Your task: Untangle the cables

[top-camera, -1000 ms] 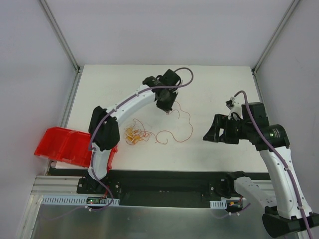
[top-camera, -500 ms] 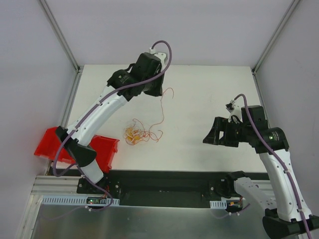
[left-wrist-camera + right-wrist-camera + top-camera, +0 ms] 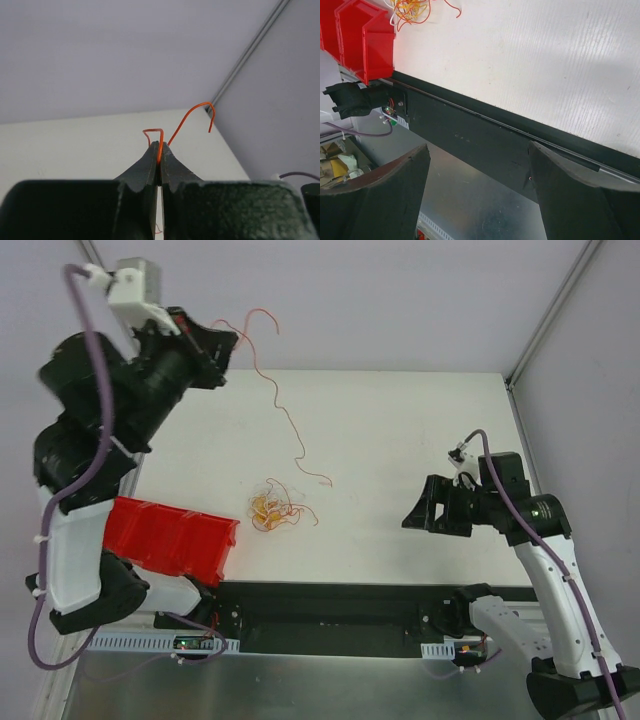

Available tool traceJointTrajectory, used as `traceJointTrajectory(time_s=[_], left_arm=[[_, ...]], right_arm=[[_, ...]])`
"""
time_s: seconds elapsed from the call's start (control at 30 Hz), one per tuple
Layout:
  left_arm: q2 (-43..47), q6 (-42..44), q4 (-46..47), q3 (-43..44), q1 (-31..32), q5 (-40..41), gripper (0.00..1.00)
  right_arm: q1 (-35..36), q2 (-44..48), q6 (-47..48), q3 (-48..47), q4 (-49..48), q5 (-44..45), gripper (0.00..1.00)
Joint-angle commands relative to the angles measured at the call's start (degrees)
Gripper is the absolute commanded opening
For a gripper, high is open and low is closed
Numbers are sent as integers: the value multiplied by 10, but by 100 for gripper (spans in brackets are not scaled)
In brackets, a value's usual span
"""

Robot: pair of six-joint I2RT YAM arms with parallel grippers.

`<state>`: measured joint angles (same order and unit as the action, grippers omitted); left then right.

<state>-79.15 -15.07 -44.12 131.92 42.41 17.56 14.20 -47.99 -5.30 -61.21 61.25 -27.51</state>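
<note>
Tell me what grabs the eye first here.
The left gripper, held high at the far left, is shut on a long red wire that trails down toward the middle of the table. Below, the tangle of cables lies beside the red bin at the front left. The right gripper hangs open, holding nothing.

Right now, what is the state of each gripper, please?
Left gripper: closed, holding a red cable.
Right gripper: open, holding nothing.

Red strand (image 3: pixel 285 420) hangs wavy in the air, lower end near small orange-yellow/whitish tangle (image 3: pixel 272 510) lying on tabletop (image 3: pixel 420 430).
</note>
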Motion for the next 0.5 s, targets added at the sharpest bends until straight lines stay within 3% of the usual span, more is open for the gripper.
traceJointTrajectory(time_s=[0.0,0.2,0.47], left_arm=[[45,48,63,19,2,39,0],[85,74,76,12,2,75,0],[199,47,70,-164,3,129,0]], right_arm=[[3,-5,-15,10,-28,-21,82],[3,-11,-16,10,-32,-21,81],[3,-24,-25,14,-42,-29,81]])
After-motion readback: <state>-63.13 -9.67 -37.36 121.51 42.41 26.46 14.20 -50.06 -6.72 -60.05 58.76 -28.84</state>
